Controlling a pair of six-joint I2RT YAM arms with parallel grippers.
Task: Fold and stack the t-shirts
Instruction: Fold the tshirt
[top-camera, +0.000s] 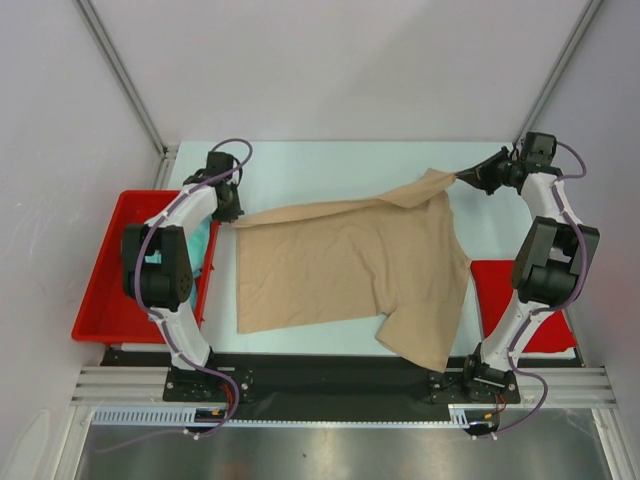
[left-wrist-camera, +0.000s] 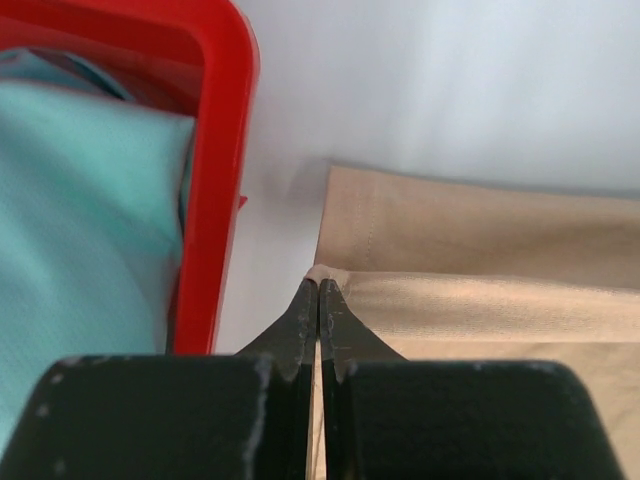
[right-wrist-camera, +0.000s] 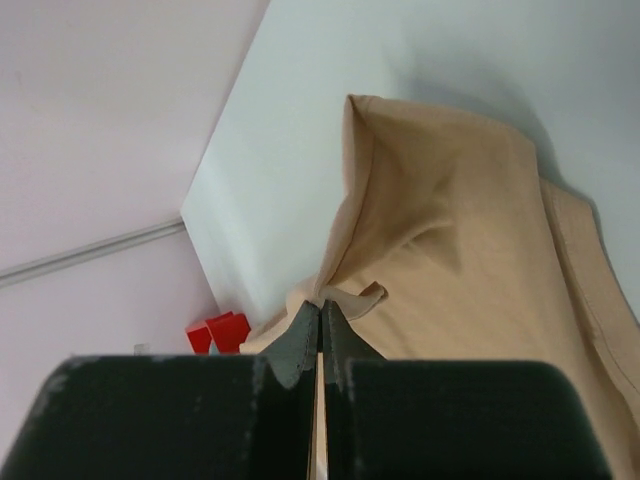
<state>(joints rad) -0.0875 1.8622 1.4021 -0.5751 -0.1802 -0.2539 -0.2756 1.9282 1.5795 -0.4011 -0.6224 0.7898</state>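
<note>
Red mat (top-camera: 492, 285): is lying flat at the near right of the table (top-camera: 330, 165), partly hidden behind the right arm; only the top view is showing it.
Red tray (top-camera: 105, 290): is sitting at the table's left edge; smooth, glossy plastic with a rounded rim, seen close in the left wrist view.
Teal t-shirt (left-wrist-camera: 80, 220): is lying bunched inside the tray; the left wrist view is showing a fine knit weave, while the top view is giving only a sliver beside the left arm.
Tan-beige t-shirt (top-camera: 350, 265): is lying spread over the middle of the table, soft, matte and lightly wrinkled, one sleeve reaching toward the near right edge.
Left end effector (left-wrist-camera: 318, 285): its black, wedge-shaped fingers are pressing together on the tan shirt's left corner, just beside the tray rim; the stitched hem is showing doubled there.
Right end effector (right-wrist-camera: 321, 303): is clamping a small fold of the tan shirt at the far right corner; the right wrist view is showing the cloth rising off the table into a draped peak, which the top view is flattening.
</note>
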